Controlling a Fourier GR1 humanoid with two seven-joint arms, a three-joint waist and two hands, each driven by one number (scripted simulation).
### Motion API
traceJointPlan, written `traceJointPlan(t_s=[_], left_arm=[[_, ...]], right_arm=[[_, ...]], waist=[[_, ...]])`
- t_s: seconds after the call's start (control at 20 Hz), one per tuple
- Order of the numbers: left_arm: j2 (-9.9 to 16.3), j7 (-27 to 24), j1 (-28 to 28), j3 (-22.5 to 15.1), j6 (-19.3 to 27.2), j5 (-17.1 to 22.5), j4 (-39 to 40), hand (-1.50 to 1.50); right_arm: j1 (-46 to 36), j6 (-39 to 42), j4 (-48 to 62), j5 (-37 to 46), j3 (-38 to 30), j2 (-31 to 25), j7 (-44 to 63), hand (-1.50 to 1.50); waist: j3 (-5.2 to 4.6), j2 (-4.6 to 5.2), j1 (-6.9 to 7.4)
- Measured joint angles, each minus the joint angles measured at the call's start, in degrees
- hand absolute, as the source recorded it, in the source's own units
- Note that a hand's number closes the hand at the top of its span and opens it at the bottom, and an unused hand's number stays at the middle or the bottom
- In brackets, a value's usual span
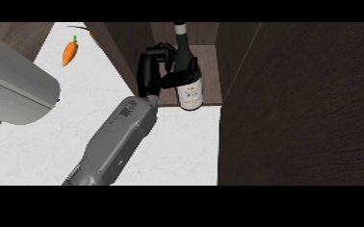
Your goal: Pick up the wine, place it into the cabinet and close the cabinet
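Dark wine bottle (187, 74) with white label, orange carrot (69, 52), dark-brown cabinet (292, 106).

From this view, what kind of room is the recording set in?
Probably a kitchen: a white marble-look counter, a dark wood cabinet standing open on it, a wine bottle held by one hand, and a carrot lying nearby.

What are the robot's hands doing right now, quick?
Left hand: shut on the wine bottle, holding it at the open cabinet.
Right hand: not in view.
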Motion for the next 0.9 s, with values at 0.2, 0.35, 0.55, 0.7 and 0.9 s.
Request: traceJointPlan(t_s=[0.2, 0.35, 0.55, 0.7, 0.9], left_arm=[[-0.1, -0.3, -3.8, 2.0, -0.7, 0.7, 5.1, 1.50], [-0.2, -2.7, -5.7, 3.1, -0.9, 1.0, 8.9, 1.50], [-0.2, -6.3, -8.6, 4.1, 0.0, 0.5, 13.0, 1.50], [-0.2, -8.7, -11.9, 5.9, 0.5, 0.9, 17.5, 1.50], [0.0, -11.7, -13.9, 8.3, 0.0, 0.9, 21.7, 1.50]], right_arm=[[1.3, 0.7, 0.2, 0.0, 0.2, 0.4, -1.5, -1.50], [0.9, 0.9, 0.4, -0.1, -0.1, 0.2, -1.4, -1.50], [1.3, 1.0, 0.4, 0.0, 1.0, 0.7, -2.3, -1.50], [1.1, 0.9, 0.5, 0.0, 1.4, 0.7, -2.1, -1.50], [1.8, 1.6, 0.2, -0.2, 0.9, 0.0, -2.0, -1.50]], waist=[[0.00, 0.04, -0.03], [0.00, 0.10, -0.19], [-0.01, 0.14, -0.38], [-0.02, 0.28, -0.69], [-0.02, 0.30, -0.77]])
